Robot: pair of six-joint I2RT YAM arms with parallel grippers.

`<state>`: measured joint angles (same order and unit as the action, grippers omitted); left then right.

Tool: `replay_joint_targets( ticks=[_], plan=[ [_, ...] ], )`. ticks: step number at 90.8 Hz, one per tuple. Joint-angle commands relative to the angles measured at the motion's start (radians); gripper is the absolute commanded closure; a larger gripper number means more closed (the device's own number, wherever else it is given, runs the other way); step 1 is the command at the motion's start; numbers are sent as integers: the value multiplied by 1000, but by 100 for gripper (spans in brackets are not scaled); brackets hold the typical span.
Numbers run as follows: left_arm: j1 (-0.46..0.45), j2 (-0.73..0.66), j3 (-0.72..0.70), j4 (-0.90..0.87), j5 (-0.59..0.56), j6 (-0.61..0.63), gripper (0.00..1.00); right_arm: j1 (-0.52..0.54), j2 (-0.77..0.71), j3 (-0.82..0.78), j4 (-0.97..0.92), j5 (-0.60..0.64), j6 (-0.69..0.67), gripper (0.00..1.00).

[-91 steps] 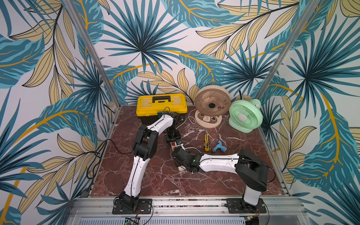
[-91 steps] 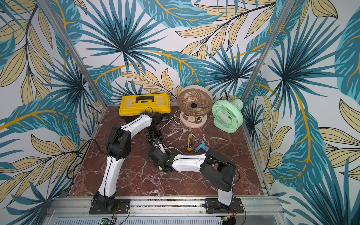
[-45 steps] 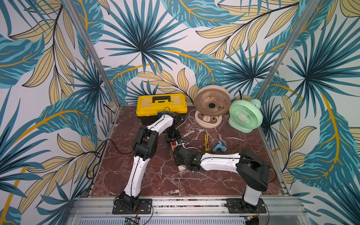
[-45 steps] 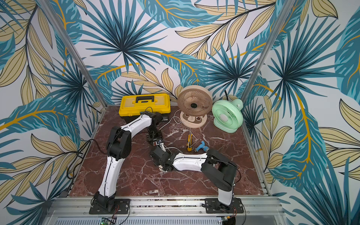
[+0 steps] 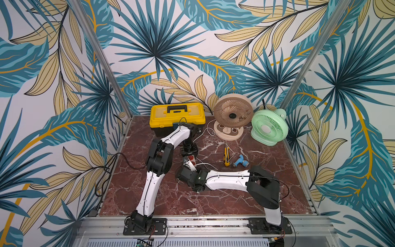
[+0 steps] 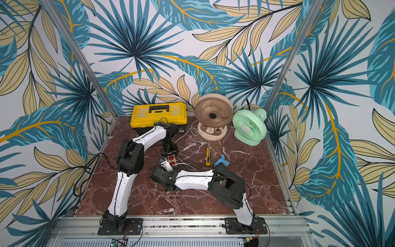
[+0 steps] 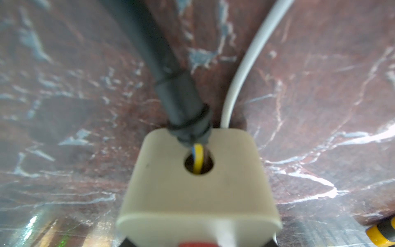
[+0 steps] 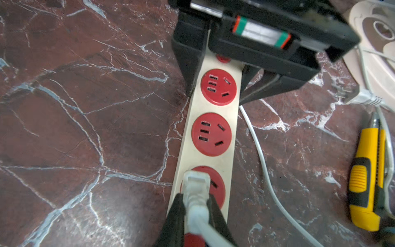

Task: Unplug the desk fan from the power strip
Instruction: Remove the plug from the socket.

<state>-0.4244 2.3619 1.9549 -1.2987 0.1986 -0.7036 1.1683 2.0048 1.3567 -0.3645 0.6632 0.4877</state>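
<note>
Only in the right wrist view: right end effector (image 8: 195, 205) clenched on a white plug (image 8: 195, 181) over the third round red socket of the power strip (image 8: 213, 108), prongs hidden. Farther along the strip, toward 12 o'clock, left end effector (image 8: 218, 89) clamped across the cream bar, one black finger on each side. Only in the left wrist view: the strip's rounded butt end, a round hole, yellow and blue wires, a thick black cable (image 7: 177, 92). In both top views: right arm low, forearm nearly level, reaching toward 9 o'clock; left arm arched, wrist bent downward. Strip near the middle of the red-marbled table (image 5: 213, 198); at the 12 o'clock edge, upright, the desk fan (image 5: 233, 115), swirled grille, bear-face base.
</note>
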Motion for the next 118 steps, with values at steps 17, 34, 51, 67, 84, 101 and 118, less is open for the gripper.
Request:
replay_joint_targets(
  ticks=[17,34,51,67,84,101,118],
  plan=[
    [6,148,-78,126,-118,28,100,45,-17,65,-24,122,-74,100],
    [6,149,-77,126,-117,29,100,41,-28,56,-24,119,-58,100],
    [6,149,-77,125,-116,29,100,-8,-76,-2,2,47,16,100],
    [6,149,-77,123,-118,30,100,-125,-174,-152,121,-181,145,100],
    [7,149,-78,122,-118,29,100,-197,-231,-247,207,-299,212,100],
    [7,148,-78,122,-118,29,100,-198,-220,-242,208,-305,215,100],
    [6,147,-81,123,-120,28,100,-198,-202,-231,205,-307,211,100]
  ],
)
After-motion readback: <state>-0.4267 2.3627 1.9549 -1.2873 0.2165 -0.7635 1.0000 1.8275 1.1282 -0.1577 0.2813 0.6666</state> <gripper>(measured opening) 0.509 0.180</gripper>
